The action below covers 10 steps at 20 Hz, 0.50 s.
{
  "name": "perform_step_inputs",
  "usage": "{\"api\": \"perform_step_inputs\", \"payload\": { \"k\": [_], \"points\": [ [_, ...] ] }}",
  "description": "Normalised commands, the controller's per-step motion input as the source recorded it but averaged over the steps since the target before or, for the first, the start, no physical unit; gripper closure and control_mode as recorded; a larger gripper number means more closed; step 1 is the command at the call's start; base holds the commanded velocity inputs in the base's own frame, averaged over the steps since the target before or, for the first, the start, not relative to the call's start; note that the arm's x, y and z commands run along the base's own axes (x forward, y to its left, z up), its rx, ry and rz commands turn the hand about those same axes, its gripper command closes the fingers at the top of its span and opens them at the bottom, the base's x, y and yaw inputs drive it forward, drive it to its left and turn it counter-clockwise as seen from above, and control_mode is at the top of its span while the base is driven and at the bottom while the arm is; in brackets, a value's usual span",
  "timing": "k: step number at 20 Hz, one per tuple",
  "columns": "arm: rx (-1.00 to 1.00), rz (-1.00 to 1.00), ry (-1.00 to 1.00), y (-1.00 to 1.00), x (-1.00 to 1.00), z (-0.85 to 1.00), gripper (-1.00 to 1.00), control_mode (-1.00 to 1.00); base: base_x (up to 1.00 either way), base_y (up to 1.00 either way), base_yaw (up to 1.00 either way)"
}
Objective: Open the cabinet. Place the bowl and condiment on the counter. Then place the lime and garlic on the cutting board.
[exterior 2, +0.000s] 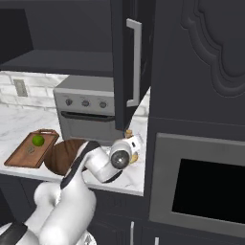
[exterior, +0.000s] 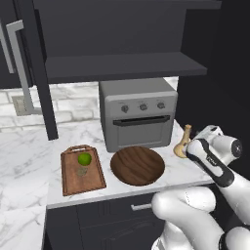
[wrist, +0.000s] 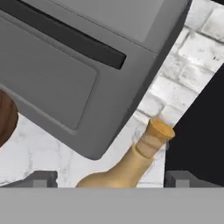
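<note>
The cabinet (exterior: 122, 66) stands open, its one dark shelf bare. On the marble counter (exterior: 24, 151) the wooden bowl (exterior: 137, 165) lies in front of the oven. The tan condiment (exterior: 183, 143) stands upright to the bowl's right. In the hand view the condiment (wrist: 127, 168) sits between the two wide-apart tips of my gripper (wrist: 111, 179), which is open and clear of it on both sides. The cutting board (exterior: 73, 183) lies left of the bowl and carries the lime (exterior: 84, 158) and, just in front of it, the garlic (exterior: 82, 171).
A grey toaster oven (exterior: 139, 114) stands against the tiled wall behind the bowl and close left of the bottle. The open cabinet door (exterior 2: 127, 62) hangs above my hand. A tall dark unit with a built-in oven (exterior 2: 206, 186) bounds the counter on the right.
</note>
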Motion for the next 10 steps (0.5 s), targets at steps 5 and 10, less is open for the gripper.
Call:
{"api": "perform_step_inputs", "payload": {
  "k": [5, 10],
  "points": [
    [-0.03, 0.00, 0.18, 0.94, -0.55, 0.53, -1.00, -1.00, 0.00, 0.00, 0.00],
    [-0.06, 0.00, 0.22, 0.98, -0.34, 0.53, -1.00, -1.00, 0.00, 0.00, 0.00]
  ]
}}
